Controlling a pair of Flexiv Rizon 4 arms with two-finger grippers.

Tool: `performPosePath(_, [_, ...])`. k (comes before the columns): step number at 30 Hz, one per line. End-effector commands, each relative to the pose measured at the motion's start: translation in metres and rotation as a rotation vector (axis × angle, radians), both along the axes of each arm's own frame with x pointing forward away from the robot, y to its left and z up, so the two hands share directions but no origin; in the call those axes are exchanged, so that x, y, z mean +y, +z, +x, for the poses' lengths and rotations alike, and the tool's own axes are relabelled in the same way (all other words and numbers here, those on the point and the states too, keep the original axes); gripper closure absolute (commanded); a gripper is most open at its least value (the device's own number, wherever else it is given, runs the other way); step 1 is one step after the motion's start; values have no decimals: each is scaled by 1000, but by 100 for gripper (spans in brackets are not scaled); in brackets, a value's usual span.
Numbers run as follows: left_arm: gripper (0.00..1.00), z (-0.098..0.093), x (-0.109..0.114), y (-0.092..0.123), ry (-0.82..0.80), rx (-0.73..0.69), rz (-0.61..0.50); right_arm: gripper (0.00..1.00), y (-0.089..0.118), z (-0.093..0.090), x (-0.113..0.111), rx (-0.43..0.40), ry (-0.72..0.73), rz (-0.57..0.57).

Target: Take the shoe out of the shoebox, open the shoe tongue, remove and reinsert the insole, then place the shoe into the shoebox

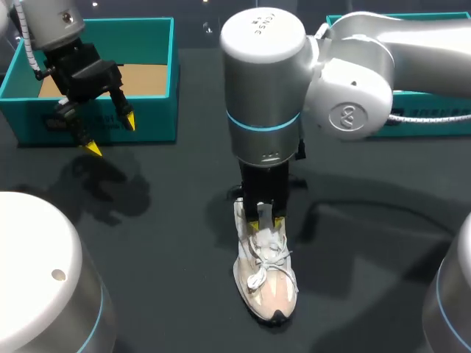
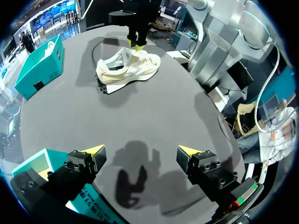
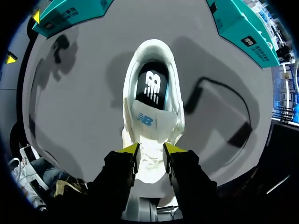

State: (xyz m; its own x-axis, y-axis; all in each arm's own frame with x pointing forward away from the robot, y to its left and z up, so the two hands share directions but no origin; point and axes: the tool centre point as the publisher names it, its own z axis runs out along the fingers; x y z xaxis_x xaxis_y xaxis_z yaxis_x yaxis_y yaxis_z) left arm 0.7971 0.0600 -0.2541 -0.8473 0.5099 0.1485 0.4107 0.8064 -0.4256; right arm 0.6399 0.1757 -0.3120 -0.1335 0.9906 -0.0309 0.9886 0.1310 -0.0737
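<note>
A white and beige shoe (image 1: 266, 283) stands on the dark table at the middle, toe toward the front edge. My right gripper (image 1: 263, 215) comes straight down on it, and in the right wrist view its fingers (image 3: 131, 150) pinch the white tongue (image 3: 148, 121) from both sides. Ahead of the tongue the black insole (image 3: 150, 86) shows inside the shoe (image 3: 175, 107). My left gripper (image 1: 110, 134) hangs open and empty just in front of the teal shoebox (image 1: 158, 118) at the back left. From the left wrist view, the shoe (image 2: 128, 67) lies far ahead of that gripper (image 2: 140, 151).
A second teal box (image 1: 449, 125) sits at the back right, partly hidden behind my right arm. The left shoebox holds only its brown cardboard floor. Bare dark table lies between the two grippers and around the shoe.
</note>
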Motion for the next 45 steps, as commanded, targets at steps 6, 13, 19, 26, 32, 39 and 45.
performPosePath(6, [0,-1,0,0,0,-2,2,66,-49,26,-9,55,25,86])
performPosePath(13, [0,-1,0,0,0,-2,2,67,-33,26,-4,30,45,50])
performPosePath(19, [0,-1,0,0,0,-2,2,65,-27,25,-4,17,56,12])
performPosePath(26, [0,-1,0,0,0,-2,2,64,-54,37,-5,54,80,67])
performPosePath(32, [0,-1,0,0,0,-2,2,64,-15,35,-3,5,135,19])
performPosePath(39, [0,-1,0,0,0,-2,2,58,34,41,3,-32,374,-91])
performPosePath(45, [0,-1,0,0,0,-2,2,40,50,55,4,-101,688,-149])
